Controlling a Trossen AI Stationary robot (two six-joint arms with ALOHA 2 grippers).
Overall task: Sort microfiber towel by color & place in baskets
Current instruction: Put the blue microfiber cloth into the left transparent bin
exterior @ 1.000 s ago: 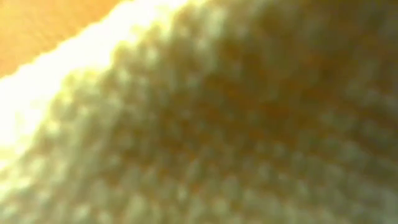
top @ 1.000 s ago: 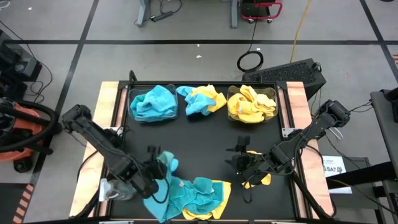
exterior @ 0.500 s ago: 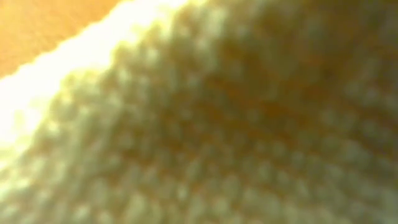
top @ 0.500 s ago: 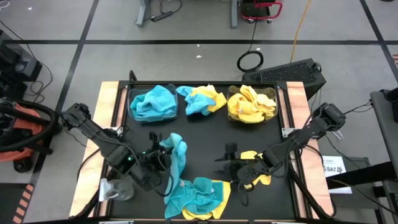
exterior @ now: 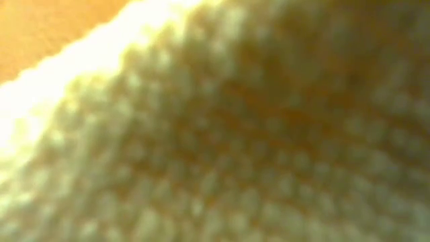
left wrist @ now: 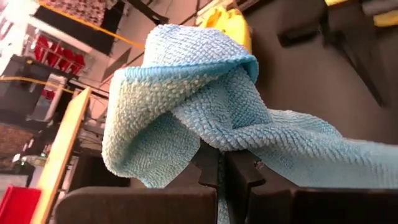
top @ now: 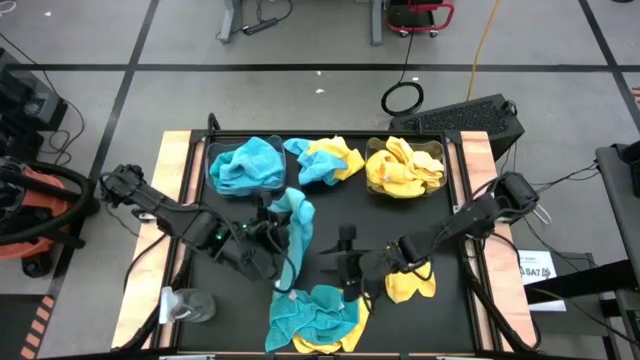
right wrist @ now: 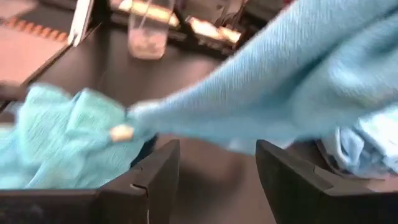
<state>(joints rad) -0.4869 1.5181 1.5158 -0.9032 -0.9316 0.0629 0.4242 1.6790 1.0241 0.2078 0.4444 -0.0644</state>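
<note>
- The left gripper is pinched tight on a blue towel, lifting it off the table, likely to carry it to the far-left basket of blue towels.
- A mixed blue and yellow pile lies at the near edge, unsorted.
- A second small mixed pile sits between the baskets.
- The right gripper, fingers spread and empty, hovers by the near pile.
- A loose yellow towel lies beside it.
- The far-right basket holds yellow towels.
</note>
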